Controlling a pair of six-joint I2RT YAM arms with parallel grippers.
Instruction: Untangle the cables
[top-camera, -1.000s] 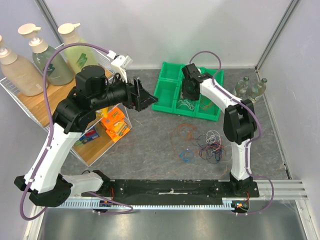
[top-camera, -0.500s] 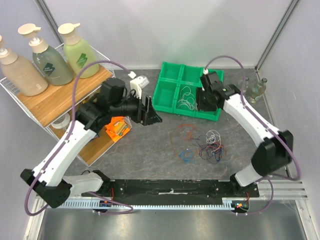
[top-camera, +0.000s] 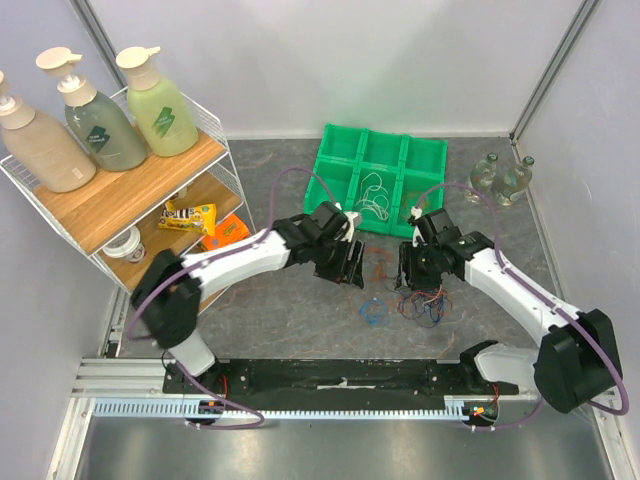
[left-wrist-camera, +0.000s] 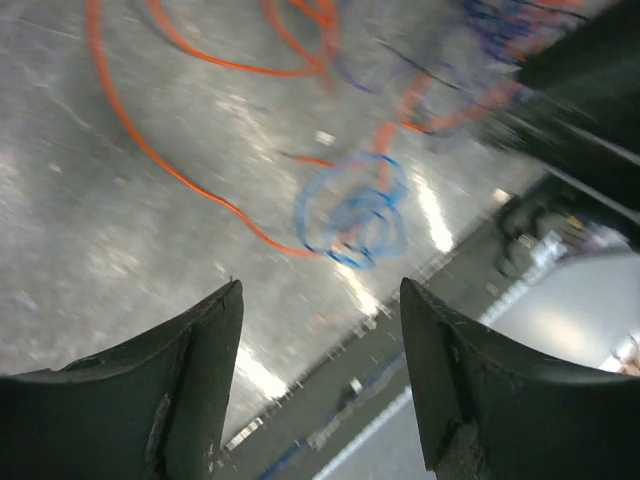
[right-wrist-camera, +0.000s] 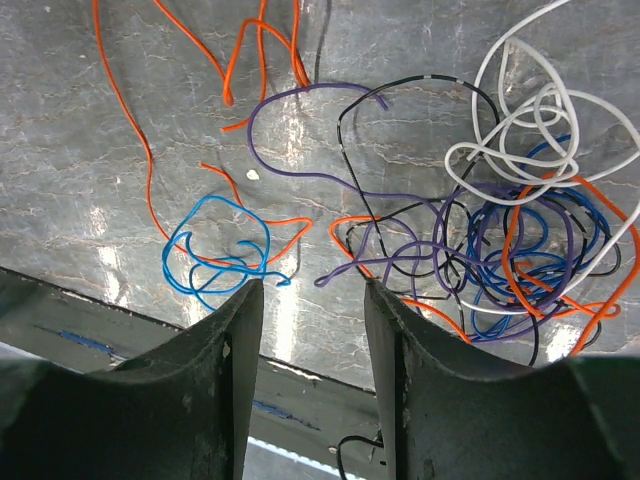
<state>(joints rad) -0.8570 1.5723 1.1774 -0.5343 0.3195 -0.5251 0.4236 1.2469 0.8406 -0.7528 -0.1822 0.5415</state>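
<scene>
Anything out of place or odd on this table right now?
Nothing spilled or damaged. One white cable lies in a middle compartment of the green tray, apart from the tangled cables on the table; likely already sorted.

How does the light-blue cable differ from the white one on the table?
The light-blue cable is a small tight coil, apart from the main knot; the white cable spreads in wider loops, lying across that knot. Both rest on the table, ungripped.
</scene>
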